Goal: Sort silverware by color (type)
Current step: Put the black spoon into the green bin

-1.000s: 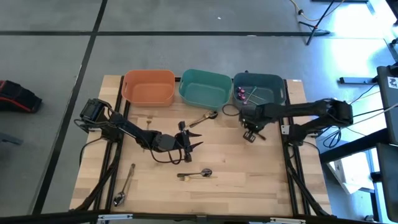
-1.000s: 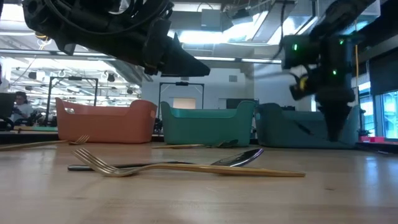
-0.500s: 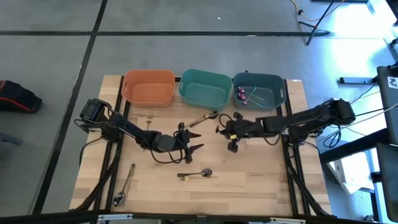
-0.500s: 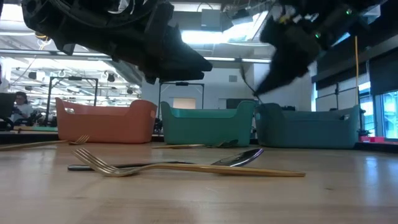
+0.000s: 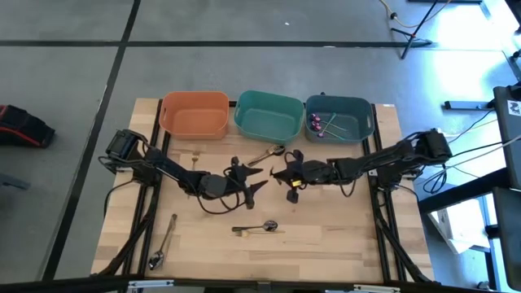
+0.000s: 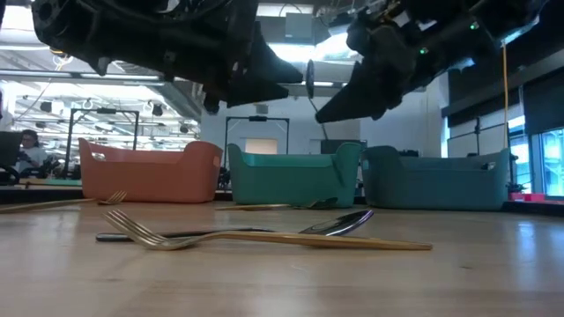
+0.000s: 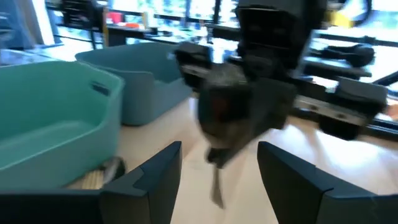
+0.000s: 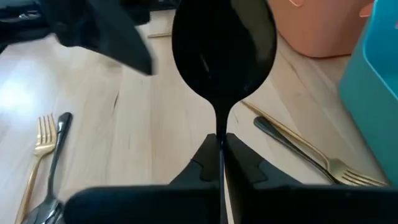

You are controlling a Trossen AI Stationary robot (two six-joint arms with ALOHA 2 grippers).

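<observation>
My right gripper is shut on a dark grey-black spoon above the table's middle. It points level toward my left gripper, which is open and empty just to its left, its fingers spread toward the spoon. A gold fork and a dark spoon lie together flat on the table nearer the front. Another gold fork lies by the teal bin. A fork and a spoon lie at the front left. Purple-blue pieces lie in the blue-grey bin. My right gripper pinches the spoon's slim handle between its two fingers, which lie across the handle. The fingers come level from the table's right. The bowl stands up above the fingertips, and the spoon is lifted clear of the table.
The orange bin stands at the far left of the row of three bins. A small gold piece lies in front of it. Bare wood shows at the table's front right.
My right gripper has gone from in front of the blue-grey bin toward the table's left, to just beside the left gripper. It has tipped from pointing down to pointing level. The left gripper has stayed about where it was and turned a little toward it.
</observation>
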